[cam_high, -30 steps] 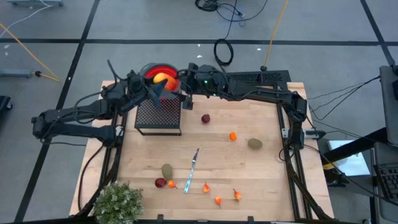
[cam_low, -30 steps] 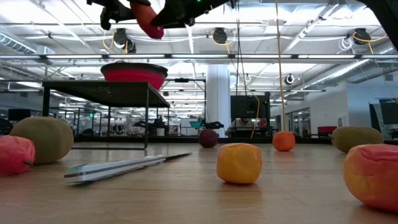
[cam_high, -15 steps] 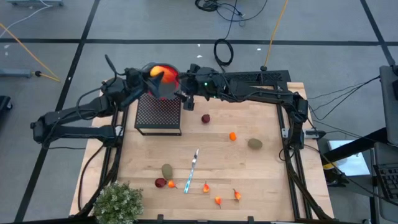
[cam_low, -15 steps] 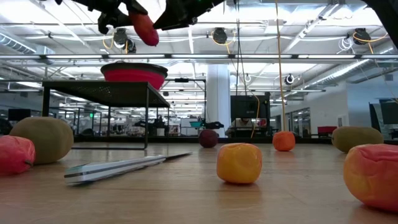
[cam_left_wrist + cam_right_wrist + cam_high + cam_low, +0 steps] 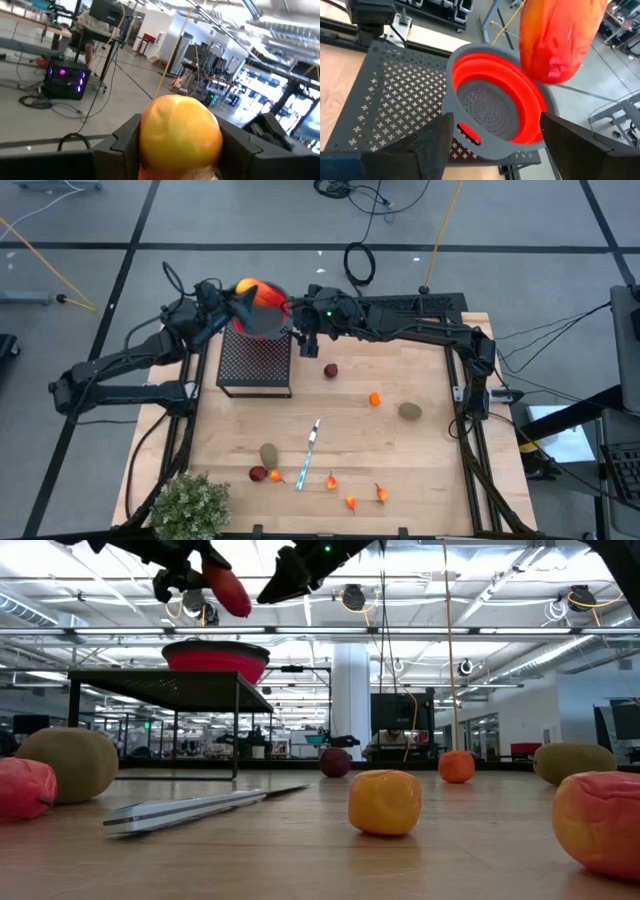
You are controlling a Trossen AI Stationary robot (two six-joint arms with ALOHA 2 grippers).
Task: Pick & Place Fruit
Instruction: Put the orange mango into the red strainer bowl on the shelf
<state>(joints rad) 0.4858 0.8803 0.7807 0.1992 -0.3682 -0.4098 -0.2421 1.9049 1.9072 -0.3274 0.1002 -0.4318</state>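
Note:
My left gripper (image 5: 236,300) is shut on the elongated orange-red fruit (image 5: 256,291), high above the red bowl (image 5: 470,75). The bowl stands on a black perforated stand (image 5: 255,365) at the table's far left. My right gripper (image 5: 495,150) is open and holds nothing. It hangs just right of the bowl and looks down at the bowl and the fruit (image 5: 560,37). More fruit lies loose on the wood: a dark-red ball (image 5: 330,370), an orange ball (image 5: 374,398), two olive ovals (image 5: 410,411) (image 5: 268,454) and small orange bits (image 5: 351,502). My left gripper pinches the fruit between its two fingers (image 5: 125,137), one on each flank of its yellow-orange end (image 5: 180,132). The fingers lie about level and come from the table's left. The fruit's red end (image 5: 236,602) juts past them, slanting down, clear above the bowl.
A knife (image 5: 310,448) lies mid-table. A bushy grey-green plant (image 5: 188,505) stands at the near left corner. A dark-red ball (image 5: 258,474) lies by the near olive oval. Bare wood lies between the stand and the near fruits.
My left gripper has swung toward the table's far edge with the fruit, from over the stand to over the bowl's far rim, and away from my right gripper. The fruit stays lifted clear. My right gripper has tipped a little further down.

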